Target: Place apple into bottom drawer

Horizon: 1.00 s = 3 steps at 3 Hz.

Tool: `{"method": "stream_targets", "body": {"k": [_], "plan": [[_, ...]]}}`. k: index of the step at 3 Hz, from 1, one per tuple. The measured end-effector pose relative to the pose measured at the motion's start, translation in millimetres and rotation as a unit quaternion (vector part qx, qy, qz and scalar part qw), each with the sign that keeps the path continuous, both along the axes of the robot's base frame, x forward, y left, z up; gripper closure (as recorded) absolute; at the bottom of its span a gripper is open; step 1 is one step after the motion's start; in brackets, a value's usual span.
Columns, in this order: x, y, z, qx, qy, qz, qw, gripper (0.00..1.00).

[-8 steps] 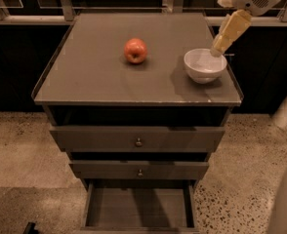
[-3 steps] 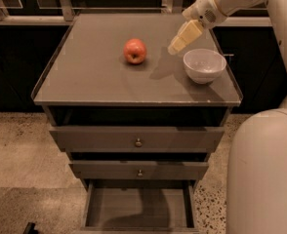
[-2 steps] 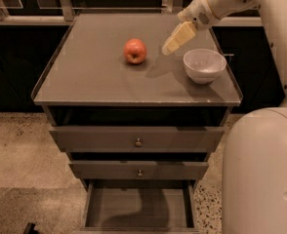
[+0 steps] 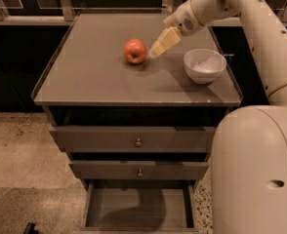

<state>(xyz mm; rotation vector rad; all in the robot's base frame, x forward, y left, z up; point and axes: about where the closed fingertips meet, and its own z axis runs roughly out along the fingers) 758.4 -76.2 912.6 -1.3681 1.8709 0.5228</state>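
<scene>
The apple lay on the grey tabletop, a little behind its middle, so the task was, in my judgement, only at its beginning: the fruit was not yet lifted. The pincer hung low over the tabletop just beside the apple, on the side where the white bowl stood, and it pointed slantwise down toward the fruit. I think it was held in this way because the arm reached in from the far corner, over the bowl, and a slanted approach let it come to the apple without knocking the bowl. Whether the pincer was spread or pressed together I could not tell, but its tip did not touch the apple and only stood very near. The bowl was apart from the apple, close to the edge next to the robot's large white body. Below, the two upper drawers were closed, while the bottom drawer was pulled out, with its flat floor open to above. This was probably arranged so that the apple could be lowered straight in from the front. A round apple can roll when it is pushed from one side, so the grasp would need care.
</scene>
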Motion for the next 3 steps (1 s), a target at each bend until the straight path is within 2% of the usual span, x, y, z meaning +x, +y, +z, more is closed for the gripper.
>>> {"method": "stream_targets", "body": {"k": [1, 3], "plan": [[3, 20, -17, 0.007, 0.015, 0.016, 0.9997, 0.0], [11, 48, -33, 0.013, 0.024, 0.037, 0.9989, 0.0]]}}
